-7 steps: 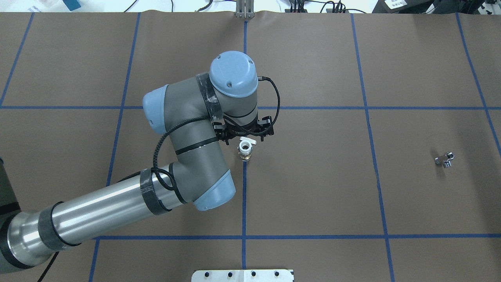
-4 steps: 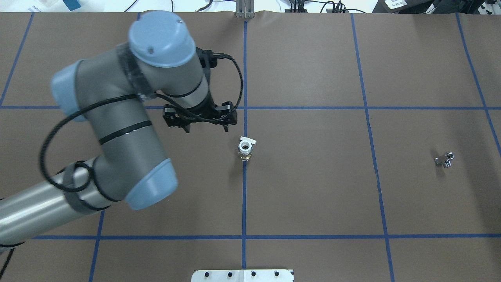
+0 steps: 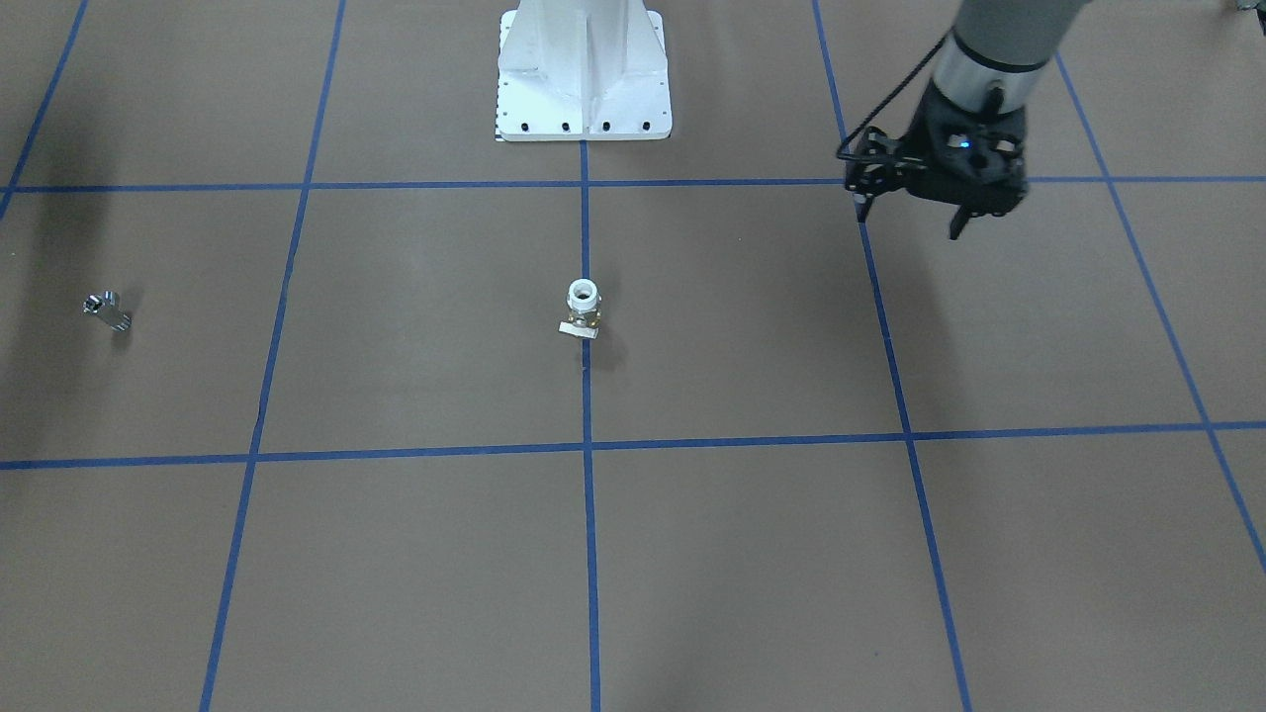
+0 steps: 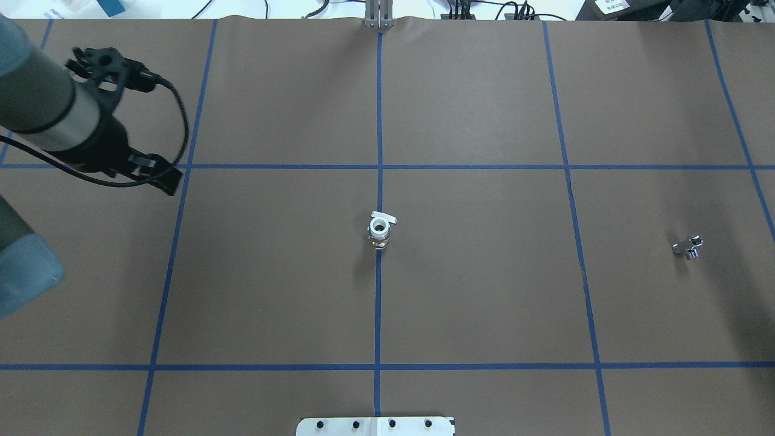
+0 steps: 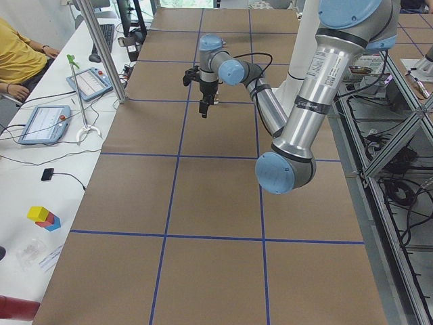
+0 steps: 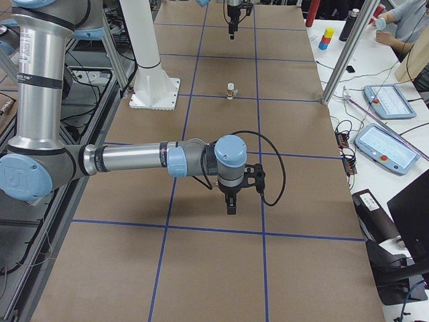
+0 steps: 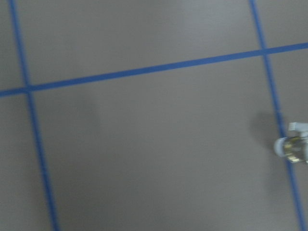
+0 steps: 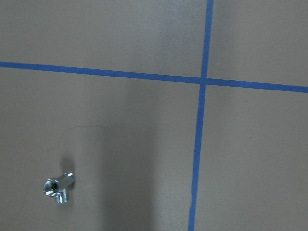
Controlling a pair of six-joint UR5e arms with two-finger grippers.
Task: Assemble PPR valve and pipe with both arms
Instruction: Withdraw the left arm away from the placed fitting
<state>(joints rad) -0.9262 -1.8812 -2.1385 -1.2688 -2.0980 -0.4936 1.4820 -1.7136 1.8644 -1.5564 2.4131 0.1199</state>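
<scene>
PPR valve (image 4: 379, 230): upright, centre of overhead view.
Pipe (image 4: 688, 247): far right, mid-height.
Left gripper (image 3: 910, 220): upper right, front view; fingers spread, empty.
Right gripper (image 6: 230, 201): opening cannot be told.

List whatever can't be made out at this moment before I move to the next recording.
- Right gripper: shows only in the exterior right view, so open or shut cannot be told.
- PPR valve: blurred and cut by the right edge in the left wrist view.
- Pipe: too small in the overhead view to make out its openings.
- Left gripper: open in the front-facing view; its arm is cut off by the top edge.
</scene>
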